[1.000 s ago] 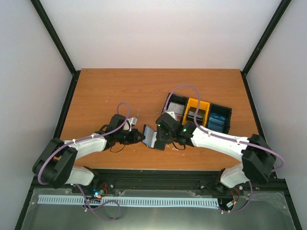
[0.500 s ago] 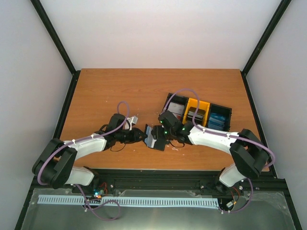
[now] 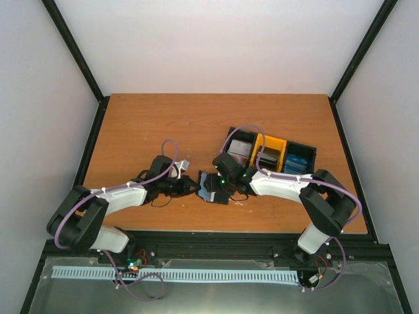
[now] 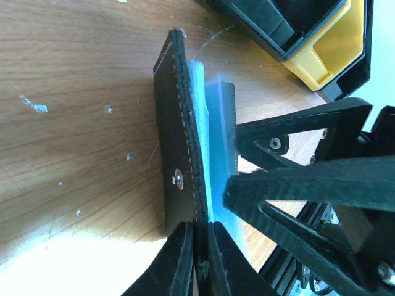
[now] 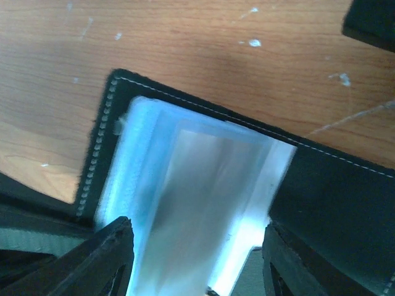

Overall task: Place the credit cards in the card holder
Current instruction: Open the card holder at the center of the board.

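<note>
Nearest the arm bases, close to the front edge of the desk [image 3: 163,124]: the card holder [image 3: 211,188], black, lying opened.

Left of the card holder, left jaws closed tight on the rim of 1 black flap. On that flap, a small metal stud [image 4: 178,179] and a line of pale stitching.

Inside the card holder, against that flap, a stack of clear [image 5: 203,203], bluish plastic sleeves.

Over the card holder from its right side, right jaws spread wide, 1 jaw at each long side of the sleeves. Impossible to tell whether pressing on the sleeves or just clear of them.

Beyond the card holder and to its right, near but not touching, a joined row of 3 trays [image 3: 283,145]: black, yellow, black.
- In the black tray nearest the card holder, red-and-white cards [image 3: 241,148].
- In the yellow middle tray, dark grey cards [image 3: 266,156].
- In the black tray farthest from the card holder, light blue cards [image 3: 296,163].
</note>
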Available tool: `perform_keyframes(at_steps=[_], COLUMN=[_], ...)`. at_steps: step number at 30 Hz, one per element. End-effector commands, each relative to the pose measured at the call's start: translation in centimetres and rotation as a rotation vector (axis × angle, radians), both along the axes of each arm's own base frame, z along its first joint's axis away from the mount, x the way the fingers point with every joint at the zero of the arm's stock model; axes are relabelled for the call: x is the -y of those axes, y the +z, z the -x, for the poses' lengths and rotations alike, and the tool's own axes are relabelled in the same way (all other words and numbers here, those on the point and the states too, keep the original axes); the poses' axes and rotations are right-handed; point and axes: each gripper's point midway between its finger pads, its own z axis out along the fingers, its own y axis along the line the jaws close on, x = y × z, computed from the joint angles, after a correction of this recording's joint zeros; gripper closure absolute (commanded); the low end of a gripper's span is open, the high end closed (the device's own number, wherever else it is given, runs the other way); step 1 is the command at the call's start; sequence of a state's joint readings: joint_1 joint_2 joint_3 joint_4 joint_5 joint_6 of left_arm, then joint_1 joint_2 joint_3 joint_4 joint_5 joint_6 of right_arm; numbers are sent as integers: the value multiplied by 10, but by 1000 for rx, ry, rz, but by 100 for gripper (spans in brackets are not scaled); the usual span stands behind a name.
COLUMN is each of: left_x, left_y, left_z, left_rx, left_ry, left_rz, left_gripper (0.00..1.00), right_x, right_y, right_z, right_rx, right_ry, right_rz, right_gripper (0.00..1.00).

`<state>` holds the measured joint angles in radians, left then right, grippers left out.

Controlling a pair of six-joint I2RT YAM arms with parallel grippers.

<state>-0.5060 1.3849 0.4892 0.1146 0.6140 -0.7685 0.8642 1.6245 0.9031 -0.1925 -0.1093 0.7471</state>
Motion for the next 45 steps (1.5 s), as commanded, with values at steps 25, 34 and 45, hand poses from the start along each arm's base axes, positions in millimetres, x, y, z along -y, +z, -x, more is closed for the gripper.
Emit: perform_keyframes(at_steps=[25,34,45], left_x=[-2,-3,-26], left_y=[5,3,-17], left_z=[-10,-12,-15], left_rx=[34,31,2], left_ry=[25,35,131], left_rz=[-26,-37,-166], left_gripper=[95,95,77], right_x=[31,9,6], right_y=[31,37,-22], right_z=[-10,-7,-3], right_rx=[154,125,10], right_ry=[-19,44,38], right_rz=[129,93,236], right_gripper=[54,74,56])
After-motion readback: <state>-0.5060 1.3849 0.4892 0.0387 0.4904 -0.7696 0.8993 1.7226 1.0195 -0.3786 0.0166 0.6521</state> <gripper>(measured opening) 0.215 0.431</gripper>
